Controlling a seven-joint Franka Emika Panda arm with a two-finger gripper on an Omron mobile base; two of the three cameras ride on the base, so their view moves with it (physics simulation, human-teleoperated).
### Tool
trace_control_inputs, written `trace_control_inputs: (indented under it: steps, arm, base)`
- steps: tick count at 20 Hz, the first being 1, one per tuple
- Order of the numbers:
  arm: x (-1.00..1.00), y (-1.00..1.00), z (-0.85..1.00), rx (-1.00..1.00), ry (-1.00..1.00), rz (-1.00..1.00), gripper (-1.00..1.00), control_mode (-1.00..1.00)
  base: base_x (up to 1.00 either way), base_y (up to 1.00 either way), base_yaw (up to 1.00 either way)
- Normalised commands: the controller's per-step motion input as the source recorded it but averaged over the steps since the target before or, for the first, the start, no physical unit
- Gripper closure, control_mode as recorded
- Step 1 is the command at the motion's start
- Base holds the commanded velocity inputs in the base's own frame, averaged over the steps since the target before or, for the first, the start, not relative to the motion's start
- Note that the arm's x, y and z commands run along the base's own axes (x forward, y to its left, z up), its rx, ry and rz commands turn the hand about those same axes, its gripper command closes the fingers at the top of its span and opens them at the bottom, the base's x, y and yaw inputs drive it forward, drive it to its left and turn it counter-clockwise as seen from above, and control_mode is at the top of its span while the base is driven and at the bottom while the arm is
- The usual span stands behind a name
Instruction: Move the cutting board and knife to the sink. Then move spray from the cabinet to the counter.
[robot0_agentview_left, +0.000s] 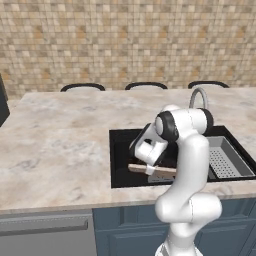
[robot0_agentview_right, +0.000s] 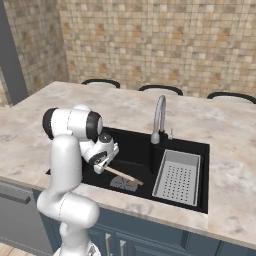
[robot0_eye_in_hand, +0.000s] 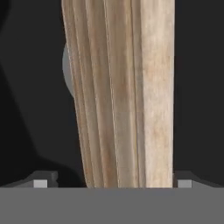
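Lying tilted inside the sink (robot0_agentview_right: 135, 150), the board (robot0_eye_in_hand: 127, 96) runs lengthwise between your gripper (robot0_eye_in_hand: 109, 181) fingertips (robot0_eye_in_hand: 40, 183), which stand wide on either side of it; you cannot tell whether they touch it. From the right base view you see the board (robot0_agentview_right: 122, 176) slanting over the grey drain (robot0_agentview_right: 124, 184), the gripper (robot0_agentview_right: 100, 162) at its upper end. Right of it sits a grey perforated tray (robot0_agentview_right: 177, 176) beside the faucet (robot0_agentview_right: 159, 117). The marbled desk (robot0_agentview_left: 60, 145) surrounds the basin.
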Motion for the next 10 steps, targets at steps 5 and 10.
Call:
trace_control_inputs:
  steps: [5, 10]
  arm:
    - [-0.21, 0.01, 0.0, 0.0, 0.06, 0.0, -1.0, -1.0]
    - [-0.15, 0.0, 0.0, 0.0, 0.09, 0.0, -1.0, -1.0]
  base:
    - [0.0, 0.0, 0.0]
    - [0.0, 0.0, 0.0]
